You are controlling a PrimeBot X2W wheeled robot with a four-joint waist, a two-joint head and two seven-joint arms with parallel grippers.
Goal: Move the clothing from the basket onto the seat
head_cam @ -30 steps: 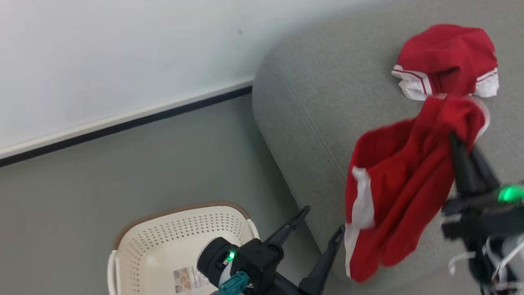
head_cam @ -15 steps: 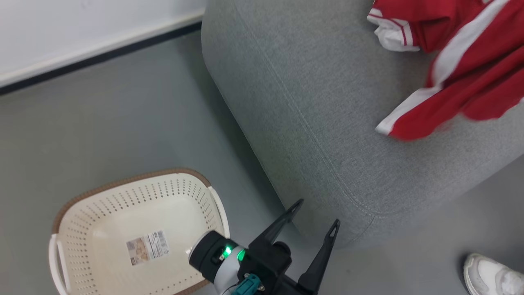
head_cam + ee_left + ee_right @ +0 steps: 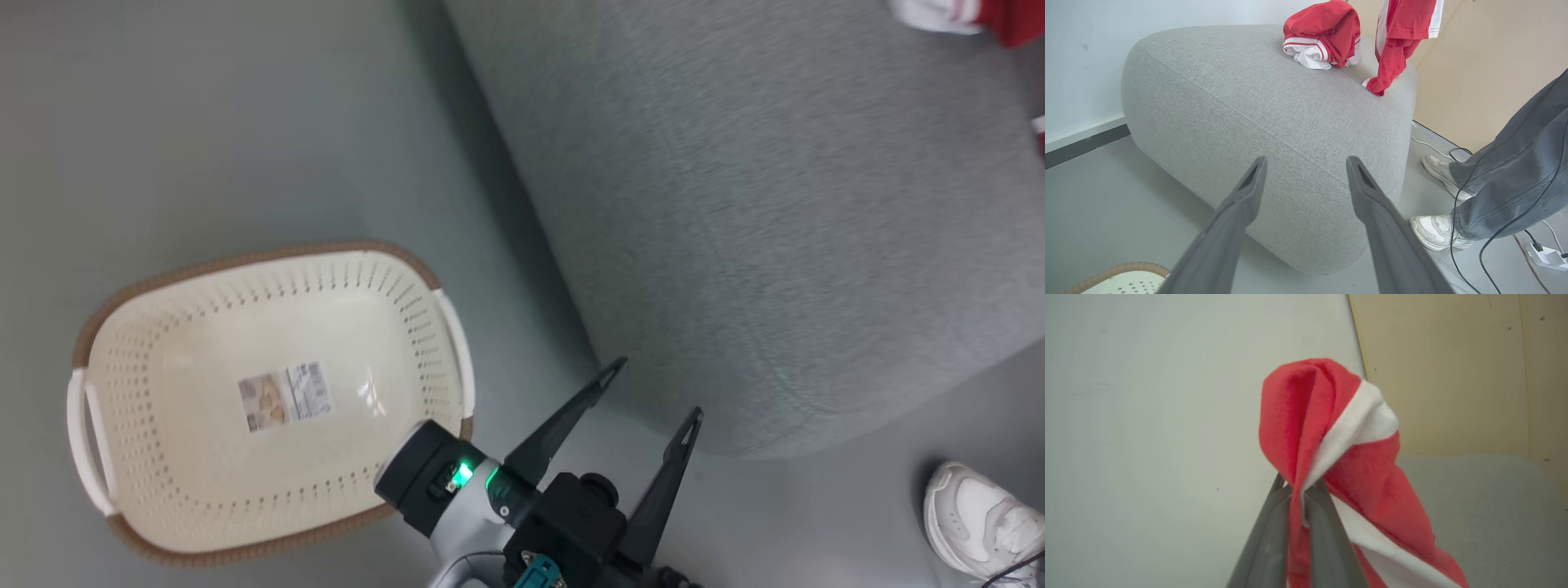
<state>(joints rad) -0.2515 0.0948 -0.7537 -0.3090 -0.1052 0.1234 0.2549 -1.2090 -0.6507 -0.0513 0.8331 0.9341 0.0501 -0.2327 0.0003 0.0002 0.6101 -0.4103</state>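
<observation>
The basket [image 3: 245, 260] is empty; a crumpled red garment [image 3: 1323, 36] lies at the sofa [image 3: 1249, 102]'s twelve o'clock. The right gripper [image 3: 1298, 494] pinches the hanging garment [image 3: 1331, 437], unreleased; the left gripper [image 3: 1306, 161] is spread.

Free: floor strip [image 3: 506, 269] between basket [image 3: 412, 318] and seat [image 3: 775, 204]; seat's near top bare | Obstacles: crumpled red garment [image 3: 1327, 32] and hanging clothing [image 3: 1396, 41] at seat's far end; person's legs [image 3: 1511, 175] and shoes [image 3: 1435, 232] beside seat.

Three cameras share one grey woven-fabric sofa [image 3: 775, 204].
Head looks steeply down, sofa at upper right; left wrist faces it low and close; right wrist catches it at lower right.
</observation>
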